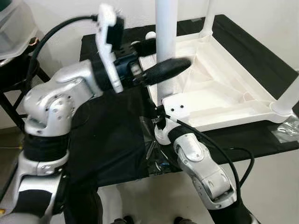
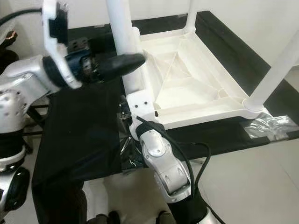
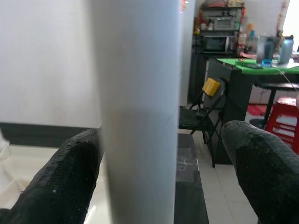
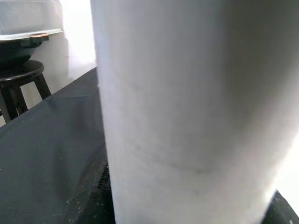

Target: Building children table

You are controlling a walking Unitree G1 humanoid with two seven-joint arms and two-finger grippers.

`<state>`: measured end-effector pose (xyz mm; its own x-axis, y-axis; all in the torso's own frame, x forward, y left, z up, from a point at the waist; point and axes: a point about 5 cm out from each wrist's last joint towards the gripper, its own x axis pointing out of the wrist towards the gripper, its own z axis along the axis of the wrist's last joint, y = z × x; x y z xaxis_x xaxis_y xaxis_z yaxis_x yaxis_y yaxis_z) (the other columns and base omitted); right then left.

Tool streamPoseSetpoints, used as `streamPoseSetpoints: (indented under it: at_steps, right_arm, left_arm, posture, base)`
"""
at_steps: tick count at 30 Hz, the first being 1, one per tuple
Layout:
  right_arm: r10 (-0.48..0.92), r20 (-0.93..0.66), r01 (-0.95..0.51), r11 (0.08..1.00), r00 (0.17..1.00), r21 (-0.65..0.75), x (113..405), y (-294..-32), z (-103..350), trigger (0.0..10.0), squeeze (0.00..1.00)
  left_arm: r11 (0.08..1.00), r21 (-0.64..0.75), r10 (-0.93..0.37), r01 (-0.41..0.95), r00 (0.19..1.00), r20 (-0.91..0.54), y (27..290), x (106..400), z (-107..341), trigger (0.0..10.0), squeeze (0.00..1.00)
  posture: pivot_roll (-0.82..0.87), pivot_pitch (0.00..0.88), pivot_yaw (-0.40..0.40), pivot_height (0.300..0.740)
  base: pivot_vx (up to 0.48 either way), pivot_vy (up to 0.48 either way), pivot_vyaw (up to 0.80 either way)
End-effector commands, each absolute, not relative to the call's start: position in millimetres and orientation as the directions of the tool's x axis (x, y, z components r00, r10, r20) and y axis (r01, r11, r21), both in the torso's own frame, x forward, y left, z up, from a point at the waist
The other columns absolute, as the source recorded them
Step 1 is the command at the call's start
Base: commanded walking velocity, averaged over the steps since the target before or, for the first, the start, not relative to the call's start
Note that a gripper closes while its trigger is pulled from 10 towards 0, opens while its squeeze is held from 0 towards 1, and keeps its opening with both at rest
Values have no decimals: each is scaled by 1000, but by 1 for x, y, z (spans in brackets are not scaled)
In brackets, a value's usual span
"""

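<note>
A white children's table top (image 1: 219, 93) lies upside down on a black-covered table (image 1: 112, 135), with its white legs pointing up. At the near left corner stands one table leg (image 1: 166, 32). My left gripper (image 1: 175, 65) is open around it partway up; in the left wrist view one finger (image 3: 70, 172) touches the table leg (image 3: 140, 116) and the other (image 3: 261, 158) stands apart. My right gripper (image 1: 160, 122) is low at the same corner, and its wrist view has the table leg (image 4: 187, 116) pressed close between its dark fingers.
Two more white legs rise at the far corner (image 1: 208, 16) and the near right corner (image 1: 289, 98). Crumpled clear plastic (image 1: 287, 128) lies by the table's right edge. A dark stool with a clear box (image 1: 14, 28) stands at the left. The floor drops away in front.
</note>
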<state>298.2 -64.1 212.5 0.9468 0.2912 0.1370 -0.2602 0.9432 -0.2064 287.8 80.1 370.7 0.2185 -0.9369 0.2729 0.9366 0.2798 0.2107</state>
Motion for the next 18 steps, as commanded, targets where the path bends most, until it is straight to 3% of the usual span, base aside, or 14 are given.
streamPoseSetpoints:
  at_steps: [1, 2, 3, 4, 16, 17, 18]
  right_arm:
    - [242, -48, -246, 935, 969, -255, 303, -73, 173, 10000, 0]
    - [243, -46, -246, 935, 969, -256, 304, -73, 173, 10000, 0]
    - [243, -44, -246, 935, 969, -256, 304, -73, 174, 10000, 0]
    - [243, -42, -245, 935, 969, -257, 304, -73, 174, 10000, 0]
    - [248, -18, -244, 935, 969, -259, 308, -73, 179, 10000, 0]
    - [254, -9, -248, 932, 967, -263, 309, -74, 181, 10000, 75]
    - [254, -9, -248, 932, 967, -263, 309, -74, 181, 10000, 75]
  left_arm:
    - [284, 223, -938, 933, 222, 266, 77, 290, 371, 10000, 0]
    - [277, 216, -940, 936, 216, 265, 76, 291, 372, 10000, 0]
    - [269, 210, -941, 940, 210, 263, 76, 291, 372, 1765, 0]
    - [249, 201, -947, 948, 195, 254, 75, 291, 373, 0, 0]
    - [169, 217, -977, 961, 135, 166, 81, 289, 375, 0, 0]
    - [162, 218, -979, 962, 129, 157, 81, 289, 374, 0, 0]
    - [162, 218, -979, 962, 129, 157, 81, 289, 374, 0, 0]
  posture:
    - [-40, 208, 59, 740]
    - [-43, 209, 60, 740]
    - [-43, 210, 59, 740]
    - [-43, 210, 59, 740]
    - [-40, 216, 64, 740]
    - [-39, 217, 66, 740]
    - [-39, 217, 66, 740]
  base:
    - [0, 0, 0]
    - [0, 0, 0]
    - [0, 0, 0]
    - [0, 0, 0]
    - [0, 0, 0]
    - [0, 0, 0]
    - [0, 0, 0]
